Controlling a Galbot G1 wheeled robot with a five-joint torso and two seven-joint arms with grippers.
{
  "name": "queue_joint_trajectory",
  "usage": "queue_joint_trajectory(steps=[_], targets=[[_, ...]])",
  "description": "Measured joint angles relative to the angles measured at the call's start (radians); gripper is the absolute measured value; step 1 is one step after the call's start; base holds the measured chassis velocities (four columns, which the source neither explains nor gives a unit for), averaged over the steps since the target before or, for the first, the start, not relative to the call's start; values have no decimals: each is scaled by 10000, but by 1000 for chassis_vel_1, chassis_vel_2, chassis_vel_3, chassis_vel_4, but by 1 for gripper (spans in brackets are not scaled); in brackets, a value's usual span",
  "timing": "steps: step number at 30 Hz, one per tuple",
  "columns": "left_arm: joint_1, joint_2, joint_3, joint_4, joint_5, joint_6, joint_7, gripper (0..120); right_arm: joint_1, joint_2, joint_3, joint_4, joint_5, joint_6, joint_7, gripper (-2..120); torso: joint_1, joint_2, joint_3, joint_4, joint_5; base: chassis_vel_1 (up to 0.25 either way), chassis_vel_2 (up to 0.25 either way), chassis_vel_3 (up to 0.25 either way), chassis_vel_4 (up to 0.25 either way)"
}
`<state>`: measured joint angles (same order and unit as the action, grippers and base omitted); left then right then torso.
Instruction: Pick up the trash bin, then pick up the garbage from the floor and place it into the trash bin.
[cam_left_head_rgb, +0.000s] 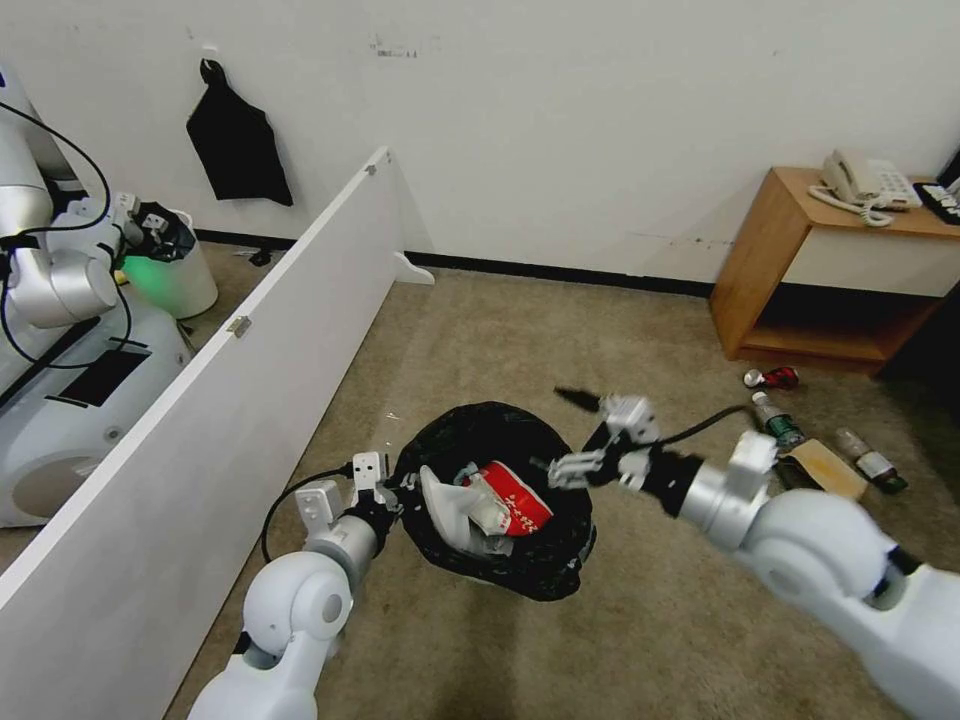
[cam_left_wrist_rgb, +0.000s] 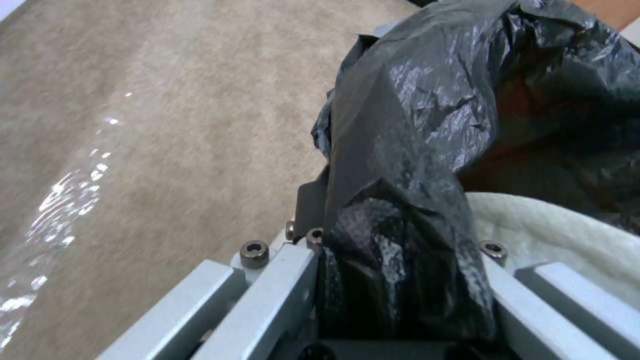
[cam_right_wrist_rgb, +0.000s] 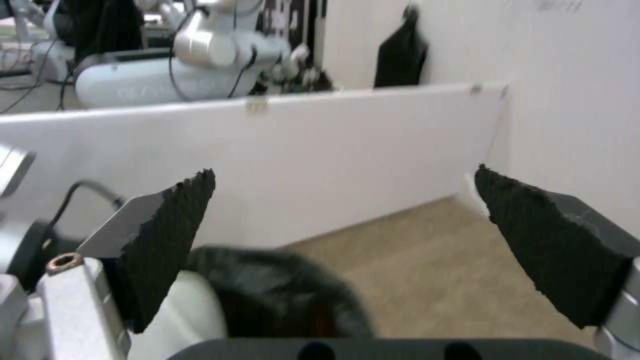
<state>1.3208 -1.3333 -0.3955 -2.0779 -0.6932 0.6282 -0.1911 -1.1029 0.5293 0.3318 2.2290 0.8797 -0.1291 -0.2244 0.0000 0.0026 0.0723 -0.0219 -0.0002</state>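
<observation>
The trash bin (cam_left_head_rgb: 540, 560), lined with a glossy black bag, hangs tilted above the carpet. My left gripper (cam_left_head_rgb: 385, 490) is shut on its left rim; the left wrist view shows the black bag (cam_left_wrist_rgb: 427, 150) pinched in that gripper (cam_left_wrist_rgb: 400, 280). Inside the bin lie a white slipper (cam_left_head_rgb: 450, 510) and a crushed red-white carton (cam_left_head_rgb: 515, 495). My right gripper (cam_left_head_rgb: 572, 432) hovers open over the bin's right rim, holding nothing; its black pads (cam_right_wrist_rgb: 173, 235) stand wide apart above the bin (cam_right_wrist_rgb: 280, 290). More garbage lies on the floor at right: a red can (cam_left_head_rgb: 772, 378), two plastic bottles (cam_left_head_rgb: 778, 420) and a brown paper bag (cam_left_head_rgb: 825, 465).
A long white partition board (cam_left_head_rgb: 230, 370) runs along my left. Behind it stand another robot (cam_left_head_rgb: 60, 300) and a white bucket glowing green (cam_left_head_rgb: 175, 275). At the back right a wooden side table (cam_left_head_rgb: 770, 260) carries a telephone (cam_left_head_rgb: 865, 180). Open carpet lies in front of the bin.
</observation>
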Motion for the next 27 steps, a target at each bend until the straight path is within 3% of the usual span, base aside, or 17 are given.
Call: queue_joint_trajectory(steps=[6, 11, 12, 18, 27], targets=[[747, 616, -473, -498, -217, -80, -17, 4, -717, -218, 1684, 382, 394, 52, 15, 99, 0, 1, 0, 3, 2, 0, 0, 0, 0], [654, 835, -720, -548, -427, -303, 4, 4, -1171, -171, 2251, 461, 403, 55, 35, 99, -1, 1, 0, 3, 1, 0, 0, 0, 0], [427, 1156, -828, -646, -698, -477, 2, 4, -1820, -138, 2842, 534, 346, 60, 40, 99, 0, 1, 0, -3, 2, 0, 0, 0, 0], [236, 1769, -961, -888, -1011, -701, 97, 4, -2991, 164, 3798, 720, -89, 142, 232, 99, -1, 0, 0, -1, 1, 0, 0, 0, 0], [211, 2072, -1037, -1308, -1025, -1017, 246, 4, -3610, 1250, 4221, 1010, -843, 137, 1385, 99, 0, 1, -1, -1, 2, 0, 0, 0, 0]])
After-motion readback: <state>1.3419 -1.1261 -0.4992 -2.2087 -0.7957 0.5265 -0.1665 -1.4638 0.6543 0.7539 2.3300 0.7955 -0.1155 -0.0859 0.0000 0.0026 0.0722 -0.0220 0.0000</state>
